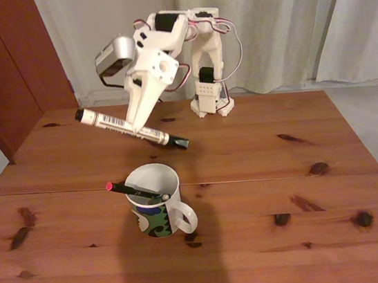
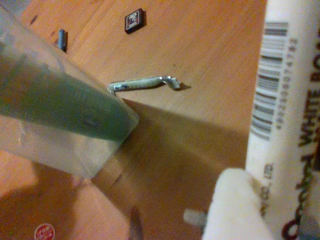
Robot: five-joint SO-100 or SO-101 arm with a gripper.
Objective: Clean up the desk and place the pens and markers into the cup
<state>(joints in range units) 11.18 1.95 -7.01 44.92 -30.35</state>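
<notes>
My gripper (image 1: 138,128) is shut on a white marker (image 1: 106,121) with a black cap, holding it slanted in the air above the desk (image 1: 283,171), just behind the cup (image 1: 158,212). The cup is a white mug with a blue-and-green band, its handle facing the front right. A black pen with a red end (image 1: 122,189) leans out of the cup to the left, and a greenish pen tip (image 1: 163,197) shows inside. In the wrist view the marker (image 2: 285,125) with its barcode runs down the right side, past a white finger (image 2: 60,115).
The arm's base (image 1: 211,100) stands at the back of the desk before a curtain. In the wrist view a bent metal piece (image 2: 145,82), a small dark square (image 2: 135,20) and a small blue item (image 2: 61,39) lie on the wood. A round red sticker (image 2: 44,231) shows at the bottom.
</notes>
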